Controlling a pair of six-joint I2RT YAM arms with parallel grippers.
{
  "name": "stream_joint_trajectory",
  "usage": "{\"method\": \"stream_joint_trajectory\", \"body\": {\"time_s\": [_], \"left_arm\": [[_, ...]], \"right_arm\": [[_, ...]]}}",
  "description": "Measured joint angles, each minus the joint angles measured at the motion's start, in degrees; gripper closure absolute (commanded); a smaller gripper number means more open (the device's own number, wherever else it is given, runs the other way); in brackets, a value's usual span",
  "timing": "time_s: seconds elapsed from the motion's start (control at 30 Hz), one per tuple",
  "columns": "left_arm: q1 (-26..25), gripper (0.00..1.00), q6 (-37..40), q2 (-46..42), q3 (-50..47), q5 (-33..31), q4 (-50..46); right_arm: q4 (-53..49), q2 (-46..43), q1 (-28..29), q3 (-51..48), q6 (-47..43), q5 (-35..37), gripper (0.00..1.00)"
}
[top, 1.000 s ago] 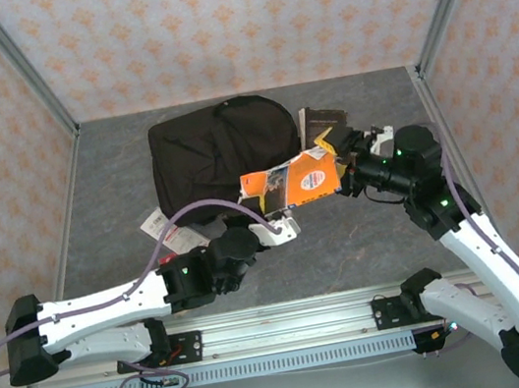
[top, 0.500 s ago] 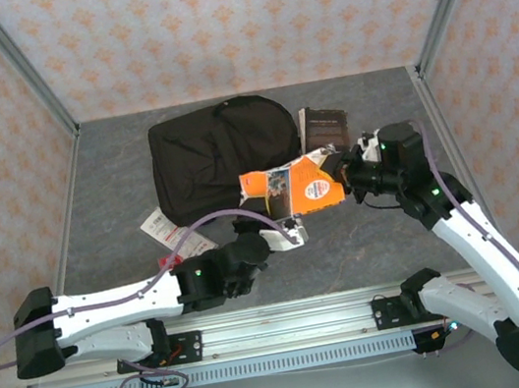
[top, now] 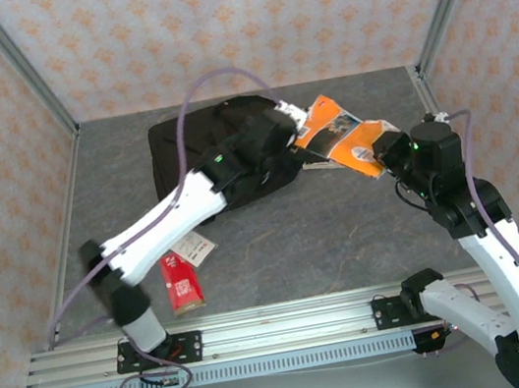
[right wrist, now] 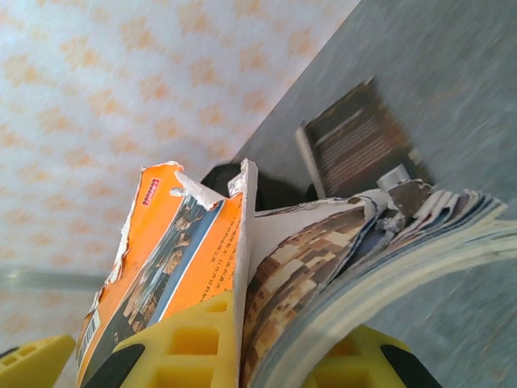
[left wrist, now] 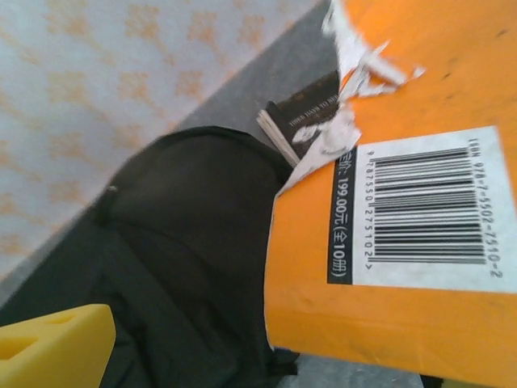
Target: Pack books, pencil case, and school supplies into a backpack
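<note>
The orange book (top: 334,132) is held just right of the backpack (top: 218,156), long axis upper left to lower right — the right hand (top: 383,148) clamped on its lower end, the left hand (top: 292,136) spread wide by the upper end. Left wrist view adds the barcode (left wrist: 428,206); right wrist — the black book (right wrist: 355,145).

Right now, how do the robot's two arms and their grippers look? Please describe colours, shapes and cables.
The left arm and the right arm have white rounded shells with black joints. A lilac cable runs along each arm. Small green lights glow near the wrists. The fingers are bright yellow blocks with moulded hollows.
</note>
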Motion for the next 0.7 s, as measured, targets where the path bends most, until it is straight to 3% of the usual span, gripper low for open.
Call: {"method": "stream_joint_trajectory", "body": {"time_s": [0.13, 0.3, 0.5, 0.7], "left_arm": [[1.8, 0.05, -4.5, 17.0, 20.7, 1.7, -12.6], [6.8, 0.06, -11.5, 35.8, 43.8, 3.0, -15.6], [13.5, 0.10, -17.7, 39.9, 44.2, 10.4, -14.6], [15.1, 0.20, -20.1, 41.0, 44.2, 16.2, -11.5]], "right_arm": [[-1.4, -0.3, -1.0, -0.9, -2.0, 9.9, 1.00], [-11.4, -2.6, 0.4, -3.3, -7.6, 10.1, 1.00], [-14.3, -3.7, 0.5, -4.7, -9.7, 9.9, 1.00], [-14.4, -3.8, 0.5, -7.5, -10.5, 9.7, 1.00]]}}
